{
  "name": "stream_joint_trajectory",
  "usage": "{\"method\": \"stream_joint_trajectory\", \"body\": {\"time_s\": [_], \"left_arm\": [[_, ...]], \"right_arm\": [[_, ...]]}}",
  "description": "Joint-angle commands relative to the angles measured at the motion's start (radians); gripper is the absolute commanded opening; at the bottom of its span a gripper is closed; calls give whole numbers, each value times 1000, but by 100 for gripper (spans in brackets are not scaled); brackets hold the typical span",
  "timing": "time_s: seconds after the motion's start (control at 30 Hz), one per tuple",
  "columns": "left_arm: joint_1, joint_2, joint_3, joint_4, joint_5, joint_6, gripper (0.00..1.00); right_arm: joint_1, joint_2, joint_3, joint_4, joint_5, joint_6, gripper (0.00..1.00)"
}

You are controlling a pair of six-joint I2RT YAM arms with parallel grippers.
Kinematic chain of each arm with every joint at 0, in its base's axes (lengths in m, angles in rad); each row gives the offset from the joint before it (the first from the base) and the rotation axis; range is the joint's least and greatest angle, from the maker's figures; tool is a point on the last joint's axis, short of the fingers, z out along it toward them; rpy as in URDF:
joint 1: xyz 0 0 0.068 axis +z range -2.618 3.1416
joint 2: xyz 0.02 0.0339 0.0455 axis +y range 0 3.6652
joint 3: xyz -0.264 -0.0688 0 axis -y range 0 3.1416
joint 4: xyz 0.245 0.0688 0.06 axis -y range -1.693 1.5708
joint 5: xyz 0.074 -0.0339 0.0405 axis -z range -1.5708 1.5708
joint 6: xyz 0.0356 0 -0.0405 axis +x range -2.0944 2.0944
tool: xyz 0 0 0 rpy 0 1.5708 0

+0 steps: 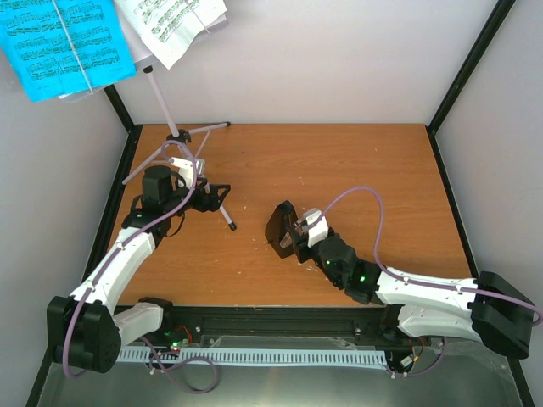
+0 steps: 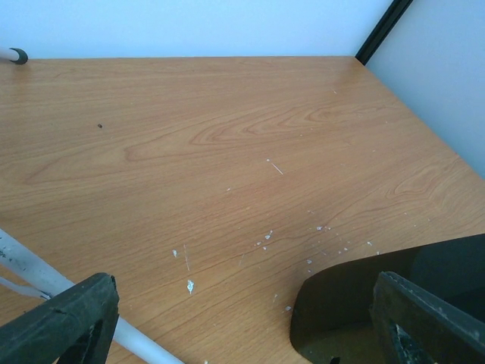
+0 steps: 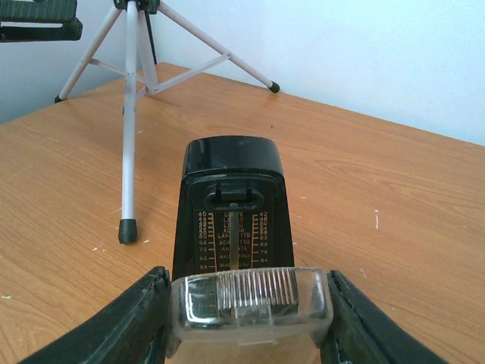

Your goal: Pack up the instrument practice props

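The black pyramid metronome (image 1: 278,224) stands mid-table, its scale facing my right wrist camera (image 3: 231,197). My right gripper (image 1: 299,234) is shut on the metronome's clear cover (image 3: 248,299), held by its two sides just in front of the scale. The white tripod music stand (image 1: 174,136) stands at the back left. Blue (image 1: 66,42) and white (image 1: 174,24) music sheets hide its tray. My left gripper (image 1: 212,197) is open over the table, with one tripod leg (image 2: 45,282) just inside its left finger (image 2: 72,318). The metronome also shows by its right finger (image 2: 348,303).
The wooden table (image 1: 356,170) is boxed in by grey walls and black corner posts (image 1: 471,64). Another tripod leg ends in a black foot (image 3: 127,230) to the left of the metronome. Small white flecks lie on the wood (image 2: 189,286).
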Motion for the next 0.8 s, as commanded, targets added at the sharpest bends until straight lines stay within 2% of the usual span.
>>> {"method": "stream_joint_trajectory", "body": {"time_s": [0.0,0.53,0.77], "left_arm": [[3,5,18,-5,14,19,92],[3,20,17,-5,20,20,92],[4,22,19,-4,22,22,92]], "right_arm": [[11,26,2,-30,7,19,35],[10,112,24,-43,-24,23,37],[9,84,17,-73,12,-18,37]]}}
